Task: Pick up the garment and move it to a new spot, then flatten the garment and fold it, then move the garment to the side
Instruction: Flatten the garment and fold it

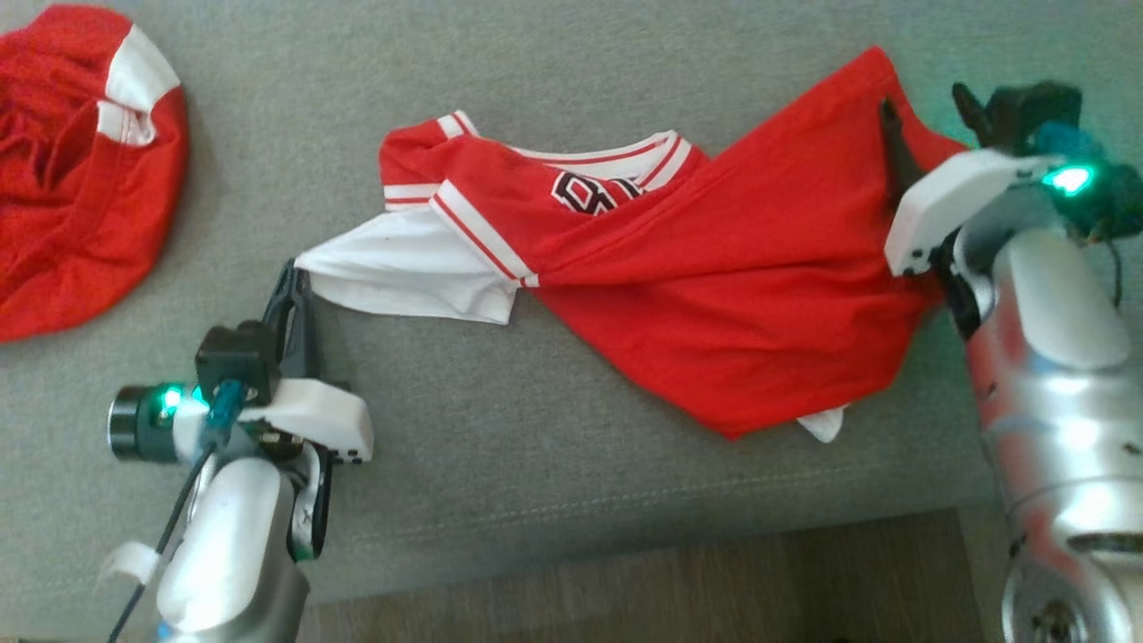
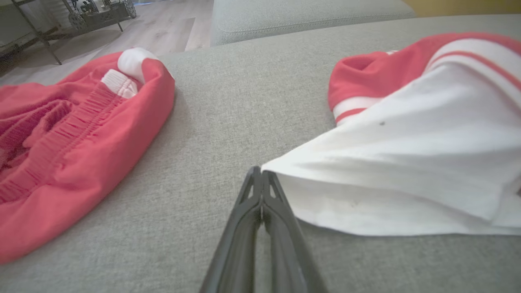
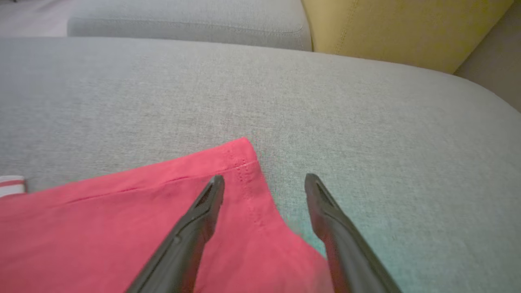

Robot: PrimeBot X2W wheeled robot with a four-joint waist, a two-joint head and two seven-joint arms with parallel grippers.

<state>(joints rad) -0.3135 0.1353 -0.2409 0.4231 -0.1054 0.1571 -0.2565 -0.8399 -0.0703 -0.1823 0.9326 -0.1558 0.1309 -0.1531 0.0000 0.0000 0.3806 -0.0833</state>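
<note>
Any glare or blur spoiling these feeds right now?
Head view: glare on the right forearm, jersey sharp. Left wrist view: jersey's far stripes blurred, left pincer crisp. Right wrist view: green tint on the sofa by the right pincer.

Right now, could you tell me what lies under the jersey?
The grey cushion shows all around the jersey, and a white flap pokes out below its lower hem. Whatever else lies beneath is covered.
</note>
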